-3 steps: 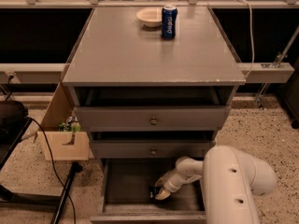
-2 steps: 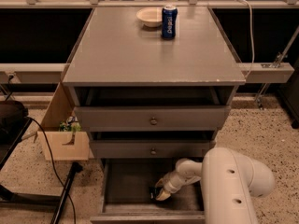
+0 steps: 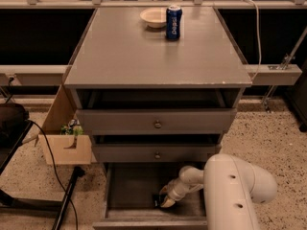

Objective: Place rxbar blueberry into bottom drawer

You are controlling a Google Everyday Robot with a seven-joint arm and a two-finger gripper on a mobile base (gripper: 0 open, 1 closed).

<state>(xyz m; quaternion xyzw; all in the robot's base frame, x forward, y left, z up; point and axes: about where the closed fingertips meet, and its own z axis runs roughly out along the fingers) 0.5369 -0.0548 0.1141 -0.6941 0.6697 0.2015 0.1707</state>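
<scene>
Hardly anything has shifted over the last second: the gripper (image 3: 166,202) hangs at the same spot low inside the open bottom drawer (image 3: 127,190), right of its middle and towards the near front. Touching its left side is a small dark sliver, apparently the rxbar blueberry (image 3: 157,200), on or just above the drawer floor. Whether the gripper is clamped on it or has let go, I cannot tell. Such a bar is probably light and flat, its wrapper slick and its filling slightly yielding, so it is best pinched across the narrow width at mid-length. Far back on the desk (image 3: 144,61) stand a blue soda can (image 3: 173,21) and a bowl (image 3: 153,17).
</scene>
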